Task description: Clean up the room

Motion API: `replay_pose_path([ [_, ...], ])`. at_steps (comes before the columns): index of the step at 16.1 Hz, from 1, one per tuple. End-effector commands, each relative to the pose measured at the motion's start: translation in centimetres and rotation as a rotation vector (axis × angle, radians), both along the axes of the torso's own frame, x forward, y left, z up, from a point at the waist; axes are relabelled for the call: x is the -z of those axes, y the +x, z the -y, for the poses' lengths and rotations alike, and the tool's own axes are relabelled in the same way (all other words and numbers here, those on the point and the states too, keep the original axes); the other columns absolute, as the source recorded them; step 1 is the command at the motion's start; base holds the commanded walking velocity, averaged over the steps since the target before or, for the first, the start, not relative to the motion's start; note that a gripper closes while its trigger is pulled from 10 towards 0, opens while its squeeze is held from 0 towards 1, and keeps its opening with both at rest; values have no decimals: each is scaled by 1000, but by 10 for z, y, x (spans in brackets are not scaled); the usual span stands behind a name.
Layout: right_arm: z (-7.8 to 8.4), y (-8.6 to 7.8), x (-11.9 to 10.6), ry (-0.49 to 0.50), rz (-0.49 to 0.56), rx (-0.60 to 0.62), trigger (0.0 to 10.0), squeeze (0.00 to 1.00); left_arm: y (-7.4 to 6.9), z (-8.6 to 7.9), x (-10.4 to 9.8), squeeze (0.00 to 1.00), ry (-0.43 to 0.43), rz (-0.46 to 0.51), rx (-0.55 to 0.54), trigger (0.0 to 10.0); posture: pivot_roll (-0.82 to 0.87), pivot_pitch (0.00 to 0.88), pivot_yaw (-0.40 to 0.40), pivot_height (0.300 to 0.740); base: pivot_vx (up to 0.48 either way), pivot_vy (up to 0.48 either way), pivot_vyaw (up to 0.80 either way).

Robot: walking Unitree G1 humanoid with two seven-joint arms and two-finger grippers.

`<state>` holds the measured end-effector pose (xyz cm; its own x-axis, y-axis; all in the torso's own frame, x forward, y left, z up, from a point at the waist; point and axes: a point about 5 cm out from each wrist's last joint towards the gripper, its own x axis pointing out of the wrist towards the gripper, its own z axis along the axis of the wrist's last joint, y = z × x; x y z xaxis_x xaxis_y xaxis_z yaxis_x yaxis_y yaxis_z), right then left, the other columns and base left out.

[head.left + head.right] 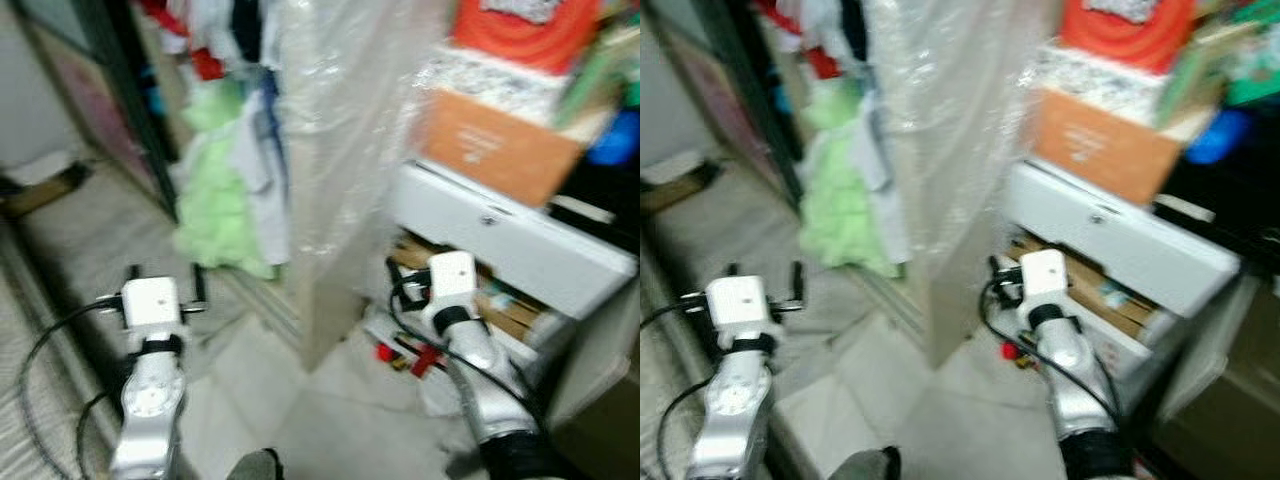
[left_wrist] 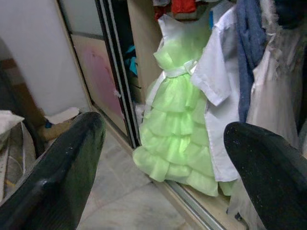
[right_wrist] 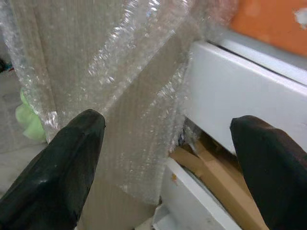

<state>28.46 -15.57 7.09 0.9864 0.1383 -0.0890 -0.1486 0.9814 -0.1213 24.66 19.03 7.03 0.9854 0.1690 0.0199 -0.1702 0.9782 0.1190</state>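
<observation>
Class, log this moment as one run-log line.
left tool: open, empty, facing green dress | right tool: open, empty, facing bubble-wrapped panel

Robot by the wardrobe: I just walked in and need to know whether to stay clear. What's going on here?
Nothing is being handled right now. The left gripper is open and empty, pointing toward a light green dress hanging in the open wardrobe beside a white shirt. The right gripper is also open and empty, facing a bubble-wrapped panel and a white drawer unit with an orange box on top. A small red item lies on the floor. The head views are blurred.
</observation>
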Motion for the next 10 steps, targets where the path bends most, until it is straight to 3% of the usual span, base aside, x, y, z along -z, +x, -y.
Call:
replay_pose_path([
  [1,0,4,-6,2,29,9,10000,0,1,2,4,0,-24,-31,59,10000,-100,0,-5,740,0,0,800],
  [4,10,1,-6,21,34,67,10000,0,-8,11,10,0,-70,-69,201,10000,-105,0,3,740,0,0,800],
  [5,19,-11,0,36,18,119,10000,0,-17,9,13,0,-71,-85,235,10000,-108,0,12,740,0,0,800],
  [8,32,-31,16,83,-51,189,10000,0,-25,3,19,0,-63,-113,218,10000,-114,0,17,740,0,0,800],
  [10,31,-25,12,69,-32,175,10000,0,-22,7,18,0,-67,-105,219,10000,-114,0,16,740,0,0,800],
])
